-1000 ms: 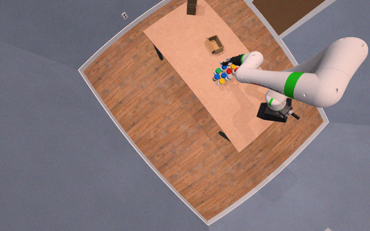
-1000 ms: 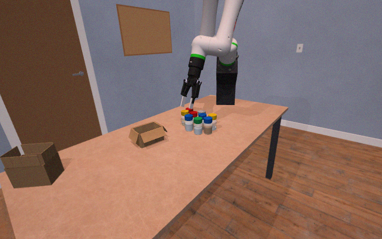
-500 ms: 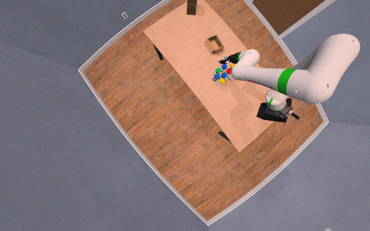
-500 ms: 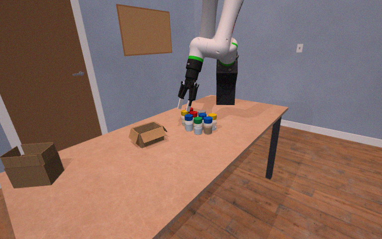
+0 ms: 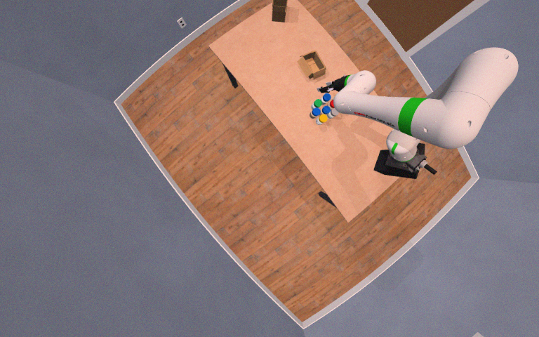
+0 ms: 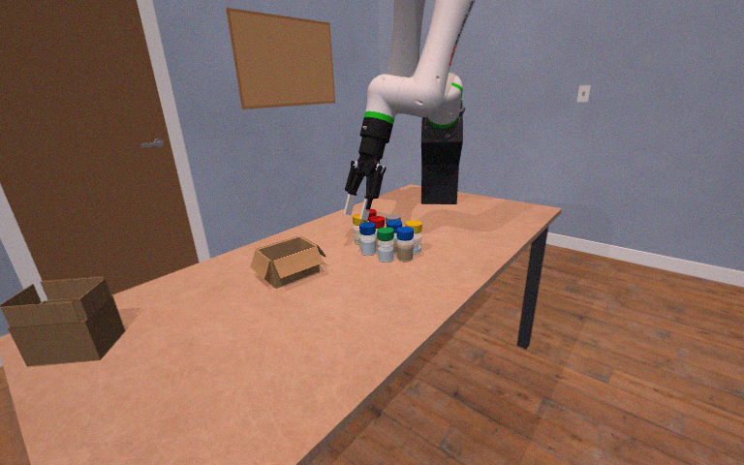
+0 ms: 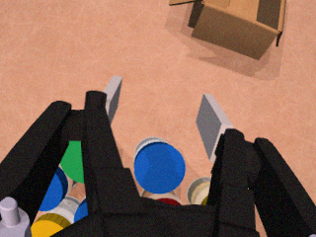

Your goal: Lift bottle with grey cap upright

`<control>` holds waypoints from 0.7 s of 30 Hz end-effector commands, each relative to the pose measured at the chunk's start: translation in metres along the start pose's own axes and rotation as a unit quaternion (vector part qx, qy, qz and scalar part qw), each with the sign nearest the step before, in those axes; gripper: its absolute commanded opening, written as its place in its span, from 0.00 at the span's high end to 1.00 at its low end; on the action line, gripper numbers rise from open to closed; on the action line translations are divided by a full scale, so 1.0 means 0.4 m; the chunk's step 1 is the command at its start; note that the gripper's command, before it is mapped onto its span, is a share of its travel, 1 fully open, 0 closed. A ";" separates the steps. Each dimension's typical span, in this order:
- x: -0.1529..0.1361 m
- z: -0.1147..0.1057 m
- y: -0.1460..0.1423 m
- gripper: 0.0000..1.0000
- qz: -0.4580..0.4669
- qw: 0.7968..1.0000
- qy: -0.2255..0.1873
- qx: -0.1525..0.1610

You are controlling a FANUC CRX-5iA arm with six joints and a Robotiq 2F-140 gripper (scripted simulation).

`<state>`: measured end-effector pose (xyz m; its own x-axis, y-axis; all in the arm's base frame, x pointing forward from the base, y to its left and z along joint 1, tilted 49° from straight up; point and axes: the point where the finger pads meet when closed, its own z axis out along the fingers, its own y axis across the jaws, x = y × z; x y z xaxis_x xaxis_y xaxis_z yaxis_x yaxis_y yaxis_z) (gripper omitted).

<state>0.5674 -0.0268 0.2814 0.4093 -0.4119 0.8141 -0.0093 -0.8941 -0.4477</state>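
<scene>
A tight cluster of small bottles (image 5: 322, 107) (image 6: 387, 238) stands on the table (image 5: 258, 59) (image 6: 219, 356). Their caps are blue, green, yellow and red. The bottle with the grey cap (image 6: 392, 217) shows only as a sliver at the back of the cluster in the exterior view. It shows just beside the arm from above and is hidden by the gripper body in the wrist view. My gripper (image 5: 321, 88) (image 6: 356, 210) (image 7: 160, 100) is partly open and empty. It hangs tilted just above the cluster's edge nearest the small box, with a blue cap (image 7: 160, 166) below the fingers.
A small open cardboard box (image 5: 312, 64) (image 6: 288, 260) (image 7: 237, 0) lies on the table a little beyond the bottles. A larger box (image 5: 279, 11) (image 6: 60, 318) stands at the table's far end. The arm's base is on the table edge behind the cluster.
</scene>
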 end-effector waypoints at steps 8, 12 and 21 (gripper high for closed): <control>-0.053 -0.049 0.005 0.49 -0.002 0.990 -0.044 0.131; -0.053 -0.049 0.005 0.49 -0.002 0.990 -0.044 0.131; -0.067 -0.061 0.005 0.49 -0.001 0.995 -0.030 0.097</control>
<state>0.5394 -0.0212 0.2695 0.4221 -0.4089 0.8091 0.0075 -0.8909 -0.4542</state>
